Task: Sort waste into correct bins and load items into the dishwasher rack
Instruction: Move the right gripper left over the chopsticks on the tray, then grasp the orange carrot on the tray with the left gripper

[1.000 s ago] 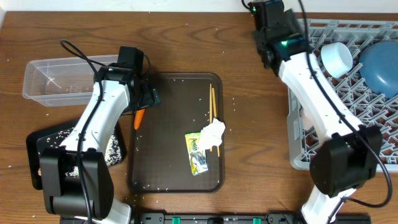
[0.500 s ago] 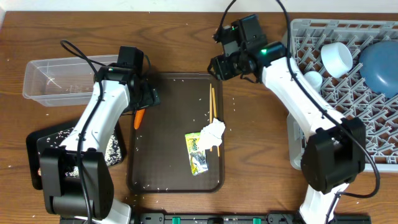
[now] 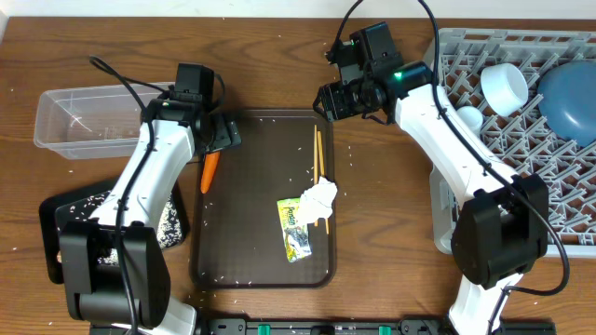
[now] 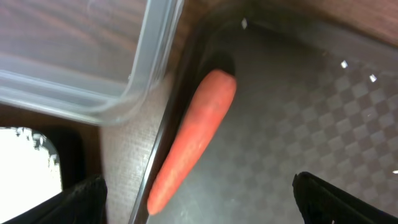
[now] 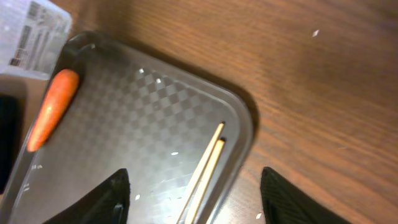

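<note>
The orange carrot [image 3: 209, 172] lies on the left rim of the dark-brown serving tray [image 3: 251, 242]; it also shows in the left wrist view [image 4: 196, 134] and the right wrist view [image 5: 53, 109]. My left gripper [image 3: 220, 136] is open and empty just above the carrot's far end [image 4: 205, 208]. My right gripper [image 3: 341, 99] is open and empty over the tray's far right corner, above the chopsticks [image 3: 319, 167] [image 5: 205, 168]. The white napkin [image 3: 319, 197] and the yellow-green wrapper [image 3: 296, 228] lie on the tray's right side. Loose rice is scattered on the tray.
The clear tub [image 3: 88, 119] stands far left and shows in the left wrist view [image 4: 93, 74]. The black tray [image 3: 65, 219] holding rice is in front of the tub. The grey rack [image 3: 531, 149] at right holds a pale cup [image 3: 506, 86] and a blue plate [image 3: 570, 98].
My right arm swung left from the rack to the serving tray's far right corner. My left gripper barely moved.
</note>
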Available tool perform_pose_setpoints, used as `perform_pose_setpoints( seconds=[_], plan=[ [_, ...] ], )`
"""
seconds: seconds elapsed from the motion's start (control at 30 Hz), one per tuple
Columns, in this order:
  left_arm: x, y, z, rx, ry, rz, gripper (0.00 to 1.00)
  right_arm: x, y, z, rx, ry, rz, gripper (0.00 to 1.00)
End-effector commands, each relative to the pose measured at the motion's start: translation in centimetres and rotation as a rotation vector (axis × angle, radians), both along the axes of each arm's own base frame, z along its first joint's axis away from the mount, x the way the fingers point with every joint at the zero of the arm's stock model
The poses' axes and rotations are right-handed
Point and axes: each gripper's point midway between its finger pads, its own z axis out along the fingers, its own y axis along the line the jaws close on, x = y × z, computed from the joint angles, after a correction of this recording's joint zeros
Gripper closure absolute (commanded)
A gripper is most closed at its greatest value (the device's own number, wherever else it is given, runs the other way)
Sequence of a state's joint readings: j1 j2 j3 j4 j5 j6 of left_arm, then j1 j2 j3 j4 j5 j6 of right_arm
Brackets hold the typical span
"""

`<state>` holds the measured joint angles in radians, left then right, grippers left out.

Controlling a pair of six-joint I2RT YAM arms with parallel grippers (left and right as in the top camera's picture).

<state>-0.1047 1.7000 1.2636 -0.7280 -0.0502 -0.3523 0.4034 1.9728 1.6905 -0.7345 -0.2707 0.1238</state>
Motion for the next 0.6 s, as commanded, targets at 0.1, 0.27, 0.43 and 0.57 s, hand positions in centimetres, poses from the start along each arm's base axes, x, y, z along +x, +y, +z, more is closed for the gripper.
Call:
perform_pose_setpoints(
  seconds=[0.1, 0.27, 0.43, 0.57],
  plan=[
    [0.4, 0.0, -2.6, 0.029, 0.053, -0.092, 0.04, 1.7, -1.7, -1.3, -0.117, -0.055, -0.095, 0.27],
    [-0.1, -0.3, -5.5, 0.028, 0.136, -0.128, 0.27, 1.7, -1.7, -1.9, -0.11, -0.039, -0.117, 0.27],
    [-0.2, -0.8, -6.5, 0.038, 0.16, -0.174, 0.35, 1.7, -1.7, -2.7, -0.109, -0.041, -0.117, 0.27],
    [0.2, -1.6, -6.6, 0.049, 0.148, -0.228, 0.34, 1.6, -1.8, -3.5, -0.107, -0.039, -0.121, 0.26]
  ],
)
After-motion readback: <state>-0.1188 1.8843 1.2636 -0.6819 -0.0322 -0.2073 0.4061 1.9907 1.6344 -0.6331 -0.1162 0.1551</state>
